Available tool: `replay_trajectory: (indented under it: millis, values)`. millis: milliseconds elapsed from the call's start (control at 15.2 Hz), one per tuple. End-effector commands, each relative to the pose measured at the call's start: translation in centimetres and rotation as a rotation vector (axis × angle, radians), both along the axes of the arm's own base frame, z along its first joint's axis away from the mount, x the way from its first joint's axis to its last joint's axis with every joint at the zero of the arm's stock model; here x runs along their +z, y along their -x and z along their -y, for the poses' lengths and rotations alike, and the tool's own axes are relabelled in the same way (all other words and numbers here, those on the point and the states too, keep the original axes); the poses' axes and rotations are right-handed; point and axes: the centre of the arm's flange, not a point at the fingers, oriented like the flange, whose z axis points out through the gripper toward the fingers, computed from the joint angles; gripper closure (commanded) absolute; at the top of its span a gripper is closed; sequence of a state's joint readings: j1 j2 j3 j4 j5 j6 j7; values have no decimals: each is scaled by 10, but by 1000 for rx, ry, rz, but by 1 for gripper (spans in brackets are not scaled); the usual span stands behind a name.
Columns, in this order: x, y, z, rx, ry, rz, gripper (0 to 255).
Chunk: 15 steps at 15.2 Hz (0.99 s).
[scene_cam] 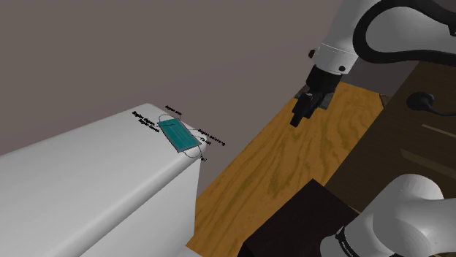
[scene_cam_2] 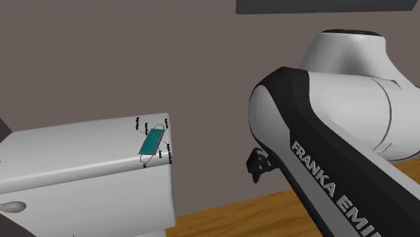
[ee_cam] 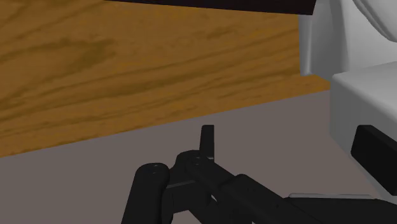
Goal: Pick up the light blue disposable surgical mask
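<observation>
Gripper (scene_cam: 297, 118) hangs well apart from teal mask (scene_cam: 180, 136) (near white counter's (scene_cam: 88, 171) corner).

plain grey-brown wall (scene_cam: 146, 44), wood-grain floor (scene_cam: 278, 160), white counter (scene_cam: 73, 190), dark cabinet (scene_cam: 413, 142) beyond

the mask (scene_cam: 179, 135) lies on the counter (scene_cam: 80, 182), near its corner. the gripper (scene_cam: 298, 118) hangs over the floor (scene_cam: 270, 168), at the shoulder view's right.

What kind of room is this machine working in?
Probably a room in a house, drawn by computer: a wooden floor, a plain grey-brown wall, and a white cabinet with a teal face mask lying on top.
</observation>
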State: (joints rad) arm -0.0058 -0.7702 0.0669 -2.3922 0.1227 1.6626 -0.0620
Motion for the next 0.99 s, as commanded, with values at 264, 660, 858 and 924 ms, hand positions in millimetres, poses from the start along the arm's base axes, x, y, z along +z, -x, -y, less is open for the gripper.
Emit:
replay_trajectory:
  millis: [264,660,858,924]
  values:
    - [11,-21,-48,-15,11,8,0]
    - [28,-53,-121,-38,29,21,0]
    - [36,-70,-156,-50,37,28,0]
    - [38,-76,-168,-53,40,30,0]
